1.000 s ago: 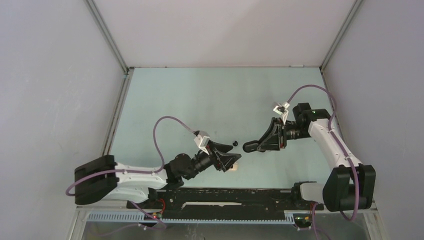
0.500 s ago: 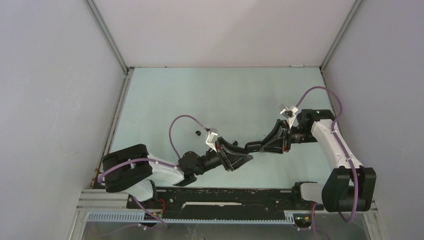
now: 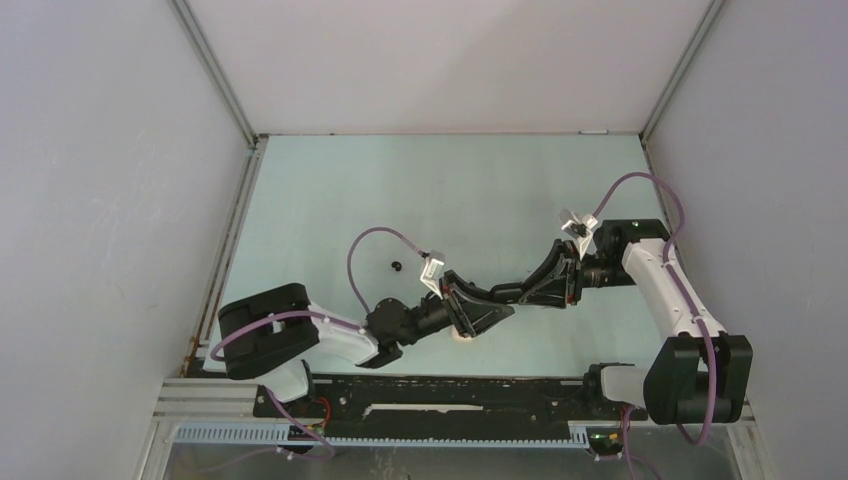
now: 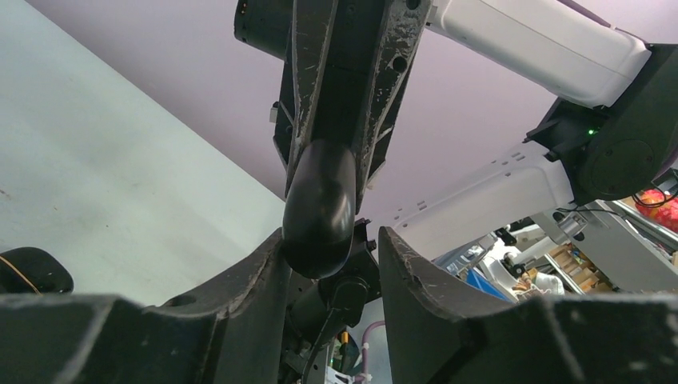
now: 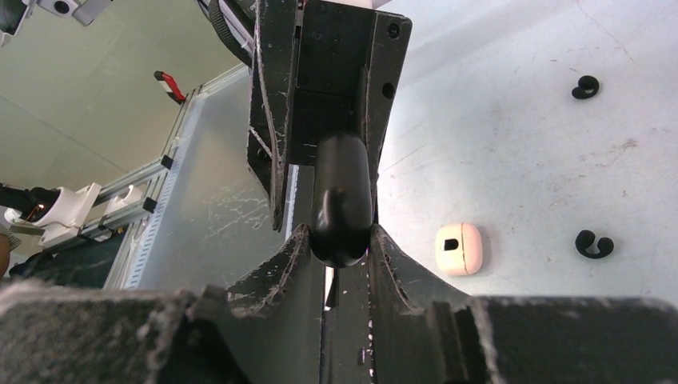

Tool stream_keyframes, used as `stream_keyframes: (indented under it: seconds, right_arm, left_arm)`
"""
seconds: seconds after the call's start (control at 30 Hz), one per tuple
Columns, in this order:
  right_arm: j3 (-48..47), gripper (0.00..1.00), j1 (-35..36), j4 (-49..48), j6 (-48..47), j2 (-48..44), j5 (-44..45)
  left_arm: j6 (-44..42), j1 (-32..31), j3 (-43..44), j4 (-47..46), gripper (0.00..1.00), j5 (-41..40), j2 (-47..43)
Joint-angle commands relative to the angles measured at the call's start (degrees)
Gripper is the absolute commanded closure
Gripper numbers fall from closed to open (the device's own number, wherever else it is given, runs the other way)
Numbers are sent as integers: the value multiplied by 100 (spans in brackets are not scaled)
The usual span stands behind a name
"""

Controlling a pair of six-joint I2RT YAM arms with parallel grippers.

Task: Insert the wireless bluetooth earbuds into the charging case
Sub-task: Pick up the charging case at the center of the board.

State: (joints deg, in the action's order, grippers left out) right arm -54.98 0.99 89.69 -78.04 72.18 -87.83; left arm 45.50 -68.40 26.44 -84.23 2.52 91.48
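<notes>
My right gripper [image 5: 336, 232] is shut on a black oval charging case [image 5: 341, 200] and holds it above the table; it also shows in the top view [image 3: 505, 295]. My left gripper [image 4: 329, 240] is open, with its jaws around the far end of the black case [image 4: 320, 208]. The case touches one finger and a gap shows at the other. Two tiny black earbuds [image 5: 586, 86] [image 5: 594, 244] lie on the table. One black earbud [image 3: 395, 266] shows in the top view. No whitish earbuds are in view.
A closed cream case [image 5: 459, 249] lies on the table under my left gripper and peeks out in the top view [image 3: 465, 338]. Grey walls enclose the pale green table [image 3: 330, 200] on three sides. A black rail [image 3: 450, 395] runs along the near edge.
My left arm has swung right and brought its open jaws around the black case. My right gripper has barely moved and keeps hold of the case.
</notes>
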Motion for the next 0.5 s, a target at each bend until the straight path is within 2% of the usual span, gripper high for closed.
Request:
stream_keyframes:
  seconds: [0.0,0.23,0.47]
  right_arm:
    - [-147,88,14,198,-116,-63,-144]
    - [-153,88,58,197,-10,6,-186]
    - [-153,88,67,197,8,73,-148]
  left_arm:
    - [-78,89,81,-402,54,97,-33]
    - [-180,124,30,-401,48,6,56]
    - [-405,169,-7,-402,63,260,68]
